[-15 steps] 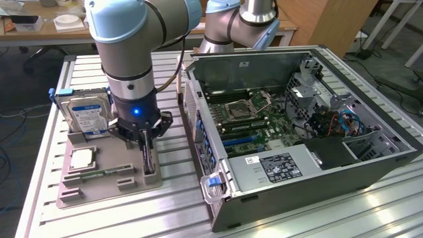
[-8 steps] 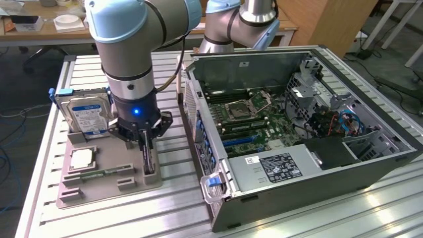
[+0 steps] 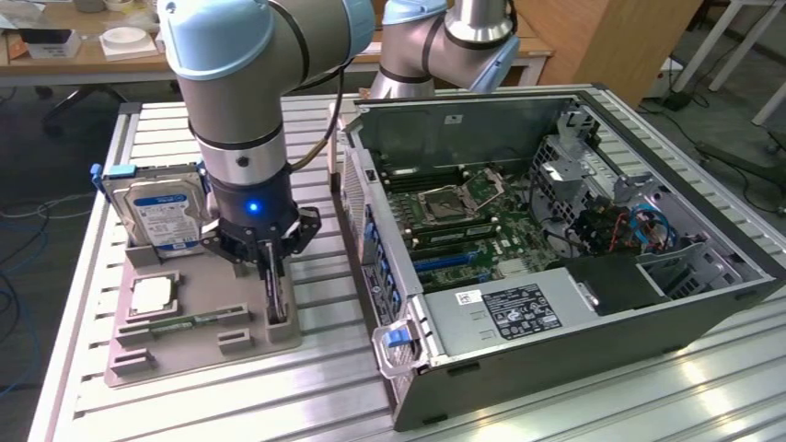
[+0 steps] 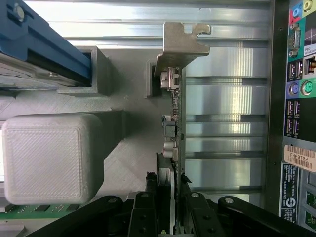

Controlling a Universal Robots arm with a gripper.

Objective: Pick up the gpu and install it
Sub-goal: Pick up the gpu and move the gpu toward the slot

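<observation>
Gpu (image 4: 178, 98), thin, stiff, light yet fragile, stands edgewise in grey holder (image 4: 118, 168); end effector (image 4: 169, 185) pinches its bare upper edge.

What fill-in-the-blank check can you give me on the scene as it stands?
1. The claw is closed on the gpu, which stands on ____ in the gray tray.
2. The hard drive stands at the exterior view's ____ of the claw.
3. The open computer case sits at the exterior view's ____ of the tray.
Missing words: edge; left; right.
</observation>
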